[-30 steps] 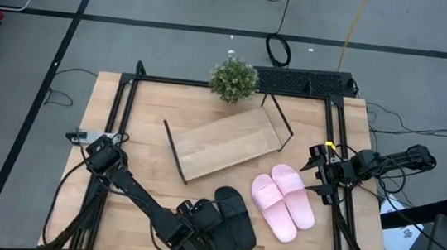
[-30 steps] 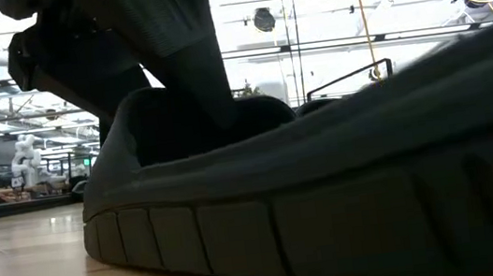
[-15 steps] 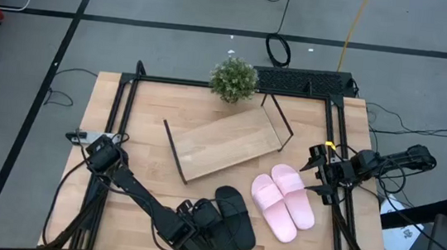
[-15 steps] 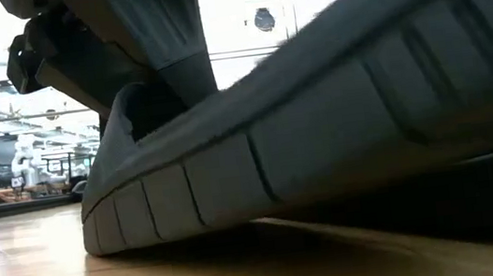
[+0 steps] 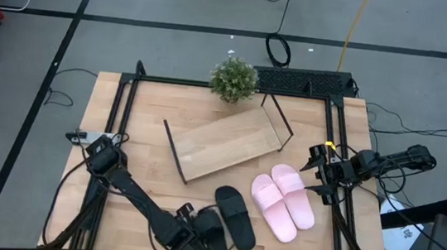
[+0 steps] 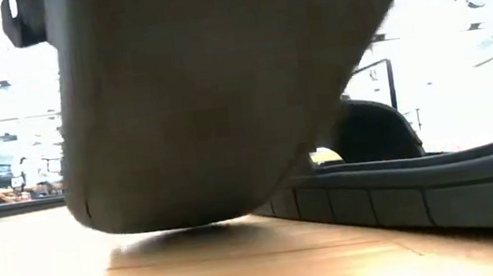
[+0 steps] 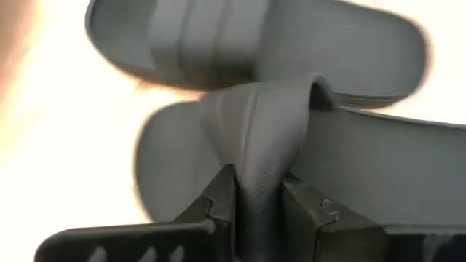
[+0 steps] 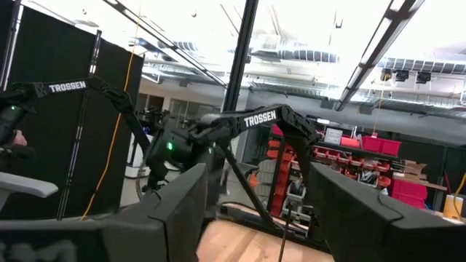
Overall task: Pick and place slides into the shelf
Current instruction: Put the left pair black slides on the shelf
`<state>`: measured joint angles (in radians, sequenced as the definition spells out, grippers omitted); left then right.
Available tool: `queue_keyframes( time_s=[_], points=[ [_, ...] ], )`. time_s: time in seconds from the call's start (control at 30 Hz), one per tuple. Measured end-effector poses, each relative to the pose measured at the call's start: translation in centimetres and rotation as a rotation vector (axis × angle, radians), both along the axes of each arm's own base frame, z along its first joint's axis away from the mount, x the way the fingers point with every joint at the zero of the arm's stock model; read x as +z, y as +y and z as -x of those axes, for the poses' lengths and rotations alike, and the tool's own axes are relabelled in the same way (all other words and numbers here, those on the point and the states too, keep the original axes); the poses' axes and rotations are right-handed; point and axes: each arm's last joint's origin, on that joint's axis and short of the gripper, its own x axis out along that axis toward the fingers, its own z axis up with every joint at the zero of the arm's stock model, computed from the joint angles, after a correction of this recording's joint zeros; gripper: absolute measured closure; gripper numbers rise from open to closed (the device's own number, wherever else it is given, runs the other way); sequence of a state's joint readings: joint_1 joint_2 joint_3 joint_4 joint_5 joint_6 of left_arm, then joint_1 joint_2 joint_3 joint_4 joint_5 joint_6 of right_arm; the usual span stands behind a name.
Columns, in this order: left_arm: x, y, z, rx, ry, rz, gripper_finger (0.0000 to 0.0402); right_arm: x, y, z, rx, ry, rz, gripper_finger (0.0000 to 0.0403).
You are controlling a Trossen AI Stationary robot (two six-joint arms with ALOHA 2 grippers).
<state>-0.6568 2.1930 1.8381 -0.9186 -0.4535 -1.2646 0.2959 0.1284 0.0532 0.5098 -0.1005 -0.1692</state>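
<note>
Lifting one black slide (image 7: 255, 145) by its strap at worktop (image 5: 149, 117) front edge, left gripper (image 7: 256, 200) pinched shut on it | second black slide (image 5: 235, 217) just beside, pink pair (image 5: 284, 200) near, shelf (image 5: 222, 141) bare | right gripper (image 5: 324, 171) parked right, fingers apart | risk I see: thin strap pinch, slide may swing, slip.

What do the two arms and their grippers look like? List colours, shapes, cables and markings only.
Both arms are dark, slim and jointed, with black cables looping beside their bases. The left gripper has two blocky dark fingers with angular edges. The right gripper carries a small yellow tag near its wrist; its wide dark fingers frame the right wrist view. TROSSEN lettering shows on the left arm itself.
</note>
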Motion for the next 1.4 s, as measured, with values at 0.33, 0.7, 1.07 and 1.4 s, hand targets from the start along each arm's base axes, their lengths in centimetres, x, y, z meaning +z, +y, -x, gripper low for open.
queue_keyframes(
  time_s=[0.33,0.7,1.07,1.4],
  points=[
    [4.3,-1.5,-0.3,-0.068,-0.132,-0.058,0.0366,0.0,0.0,0.0,0.000,0.000,0.000,0.0177],
    [8.6,-1.0,0.3,-0.126,-0.154,-0.209,0.0367,0.0,0.0,0.0,0.000,0.000,0.000,0.0177],
    [11.5,3.6,0.4,-0.060,-0.039,-0.462,0.0367,0.0,0.0,0.0,-0.002,-0.002,0.003,0.0177],
    [11.4,10.8,-2.3,0.030,0.117,-0.599,0.0367,-0.1,0.0,-0.1,-0.002,0.014,0.008,0.0177]
  ],
)
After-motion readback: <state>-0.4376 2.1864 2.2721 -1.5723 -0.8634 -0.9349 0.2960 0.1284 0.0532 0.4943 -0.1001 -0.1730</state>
